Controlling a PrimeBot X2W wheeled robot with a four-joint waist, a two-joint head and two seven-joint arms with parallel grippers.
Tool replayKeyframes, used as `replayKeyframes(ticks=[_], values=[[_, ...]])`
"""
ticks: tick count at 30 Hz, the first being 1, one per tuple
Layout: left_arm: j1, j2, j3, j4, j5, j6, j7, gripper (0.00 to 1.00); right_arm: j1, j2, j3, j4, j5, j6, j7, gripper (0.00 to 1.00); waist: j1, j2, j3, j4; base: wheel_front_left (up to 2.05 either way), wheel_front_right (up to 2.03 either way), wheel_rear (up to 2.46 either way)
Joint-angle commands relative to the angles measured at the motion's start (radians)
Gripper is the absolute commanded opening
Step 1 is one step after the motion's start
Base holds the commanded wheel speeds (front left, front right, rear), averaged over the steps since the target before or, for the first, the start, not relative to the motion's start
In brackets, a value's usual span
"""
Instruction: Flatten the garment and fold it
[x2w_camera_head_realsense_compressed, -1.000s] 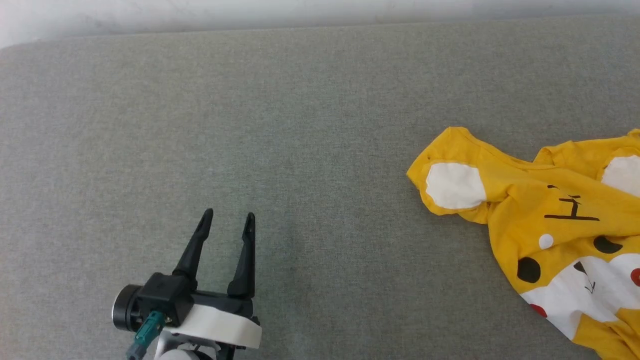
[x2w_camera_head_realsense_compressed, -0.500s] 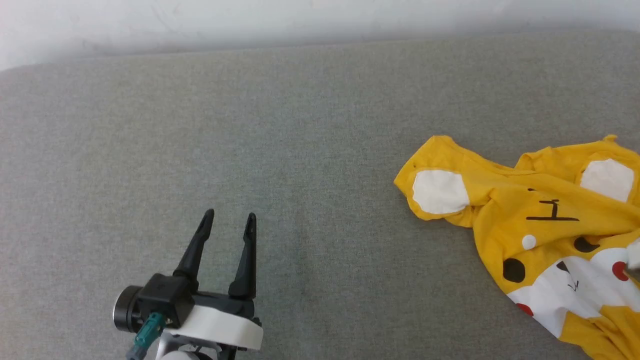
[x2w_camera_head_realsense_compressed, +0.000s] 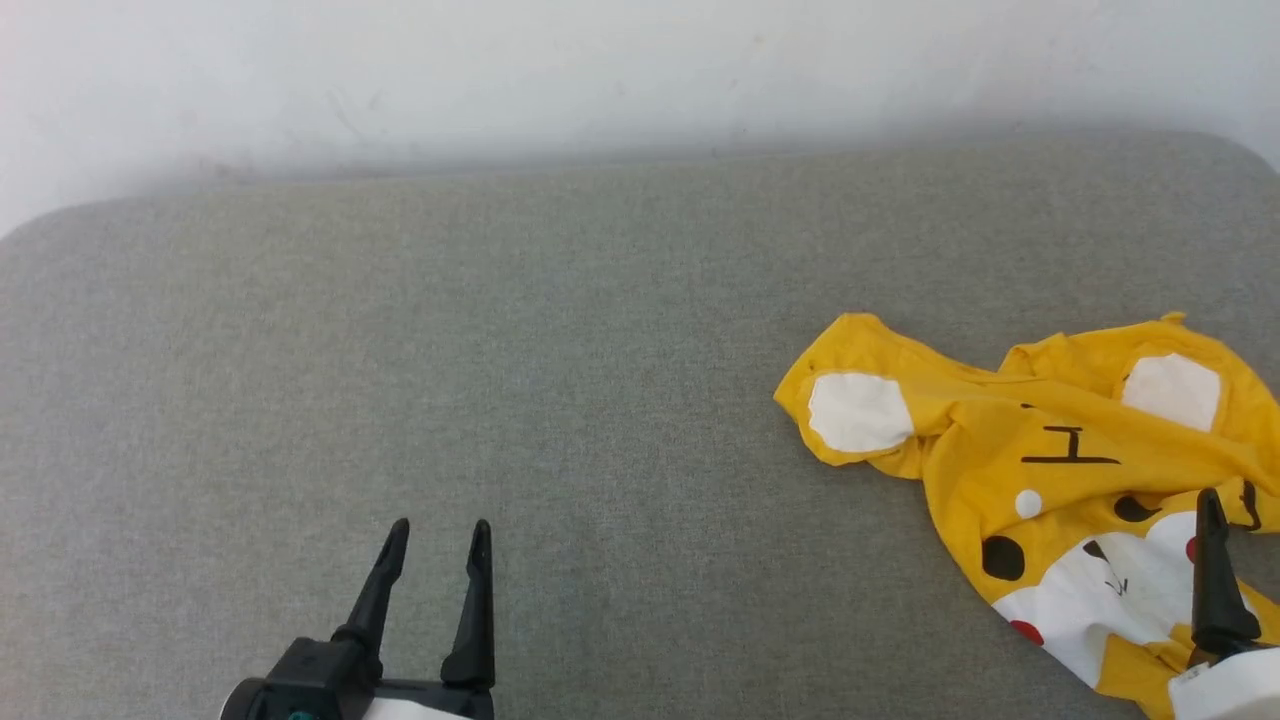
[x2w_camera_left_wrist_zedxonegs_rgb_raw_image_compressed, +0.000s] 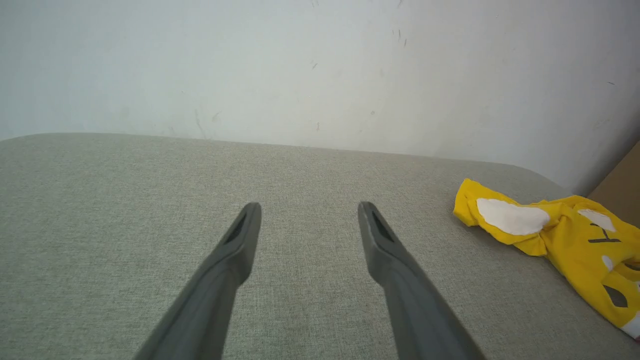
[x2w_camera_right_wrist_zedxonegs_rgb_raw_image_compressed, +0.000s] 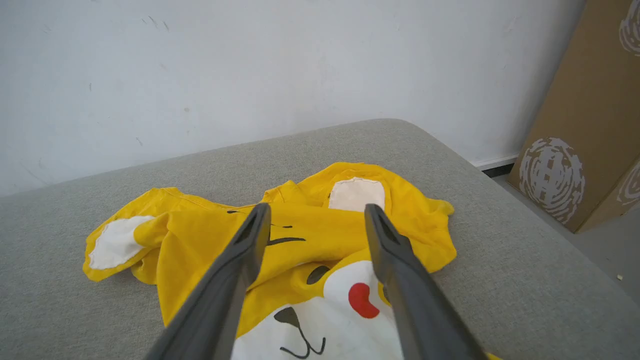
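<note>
The yellow T-shirt (x2w_camera_head_realsense_compressed: 1060, 470) lies crumpled on the right part of the grey padded surface (x2w_camera_head_realsense_compressed: 500, 350), tiger face up, with white ear patches, black marks and red cheek dots showing. My right gripper (x2w_camera_right_wrist_zedxonegs_rgb_raw_image_compressed: 317, 206) hovers open well above the shirt, nothing between its fingers. One of its dark fingers (x2w_camera_head_realsense_compressed: 1215, 570) shows at the lower right of the head view, over the white muzzle. My left gripper (x2w_camera_head_realsense_compressed: 441, 523) stands open over bare padding at the lower left, well clear of the shirt (x2w_camera_left_wrist_zedxonegs_rgb_raw_image_compressed: 565, 235).
A white wall (x2w_camera_head_realsense_compressed: 600, 70) runs behind the surface. The padding's rounded right edge lies just past the shirt. Beyond that edge a brown cardboard box (x2w_camera_right_wrist_zedxonegs_rgb_raw_image_compressed: 585, 115) stands on the floor.
The head camera has tilted up, so the whole picture has shifted down. A finger of my right gripper has come into view over the shirt's lower right. The shirt's shape looks unchanged.
</note>
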Motion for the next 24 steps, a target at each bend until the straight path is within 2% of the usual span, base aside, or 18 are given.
replayKeyframes(ticks=[1, 4, 8, 12, 13, 18, 24], values=[[-0.005, 0.002, -0.001, -0.009, -0.005, 0.003, -0.002, 1.00, 0.001, 0.002, 0.001, -0.003, -0.005, -0.002, -0.007, 1.00, 0.0002, 0.0000, -0.013, -0.003, 0.00, 0.00, 0.00], [-0.056, 0.007, -0.023, -0.019, -0.003, -0.018, 0.029, 1.00, -0.009, 0.002, -0.006, -0.012, -0.010, -0.002, -0.009, 1.00, 0.0002, 0.0000, -0.015, 0.001, 0.00, 0.00, 0.00], [-0.222, 0.020, -0.090, -0.018, 0.034, -0.075, 0.125, 1.00, -0.030, 0.002, -0.021, -0.030, -0.015, -0.002, -0.003, 1.00, 0.0002, 0.0000, 0.007, 0.013, 0.00, 0.00, 0.00], [-0.436, -0.008, -0.178, 0.028, 0.064, -0.144, 0.254, 1.00, -0.057, 0.002, -0.038, -0.052, -0.016, -0.002, -0.001, 1.00, 0.0002, 0.0000, 0.053, 0.017, 0.00, 0.00, 0.00], [-0.436, -0.008, -0.178, 0.028, 0.064, -0.144, 0.254, 1.00, -0.057, 0.002, -0.038, -0.052, -0.016, -0.002, -0.001, 1.00, 0.0002, 0.0000, 0.053, 0.017, 0.00, 0.00, 0.00], [-0.673, -0.072, -0.286, 0.153, 0.058, -0.199, 0.392, 1.00, -0.099, 0.002, -0.057, -0.087, -0.023, -0.002, 0.009, 1.00, 0.0002, 0.0000, 0.145, 0.009, 0.00, 0.00, 0.00], [-0.847, -0.100, -0.382, 0.355, 0.028, -0.219, 0.493, 1.00, -0.162, 0.002, -0.041, -0.138, -0.031, -0.002, 0.027, 1.00, 0.0002, 0.0000, 0.255, -0.031, 0.00, 0.00, 0.00]])
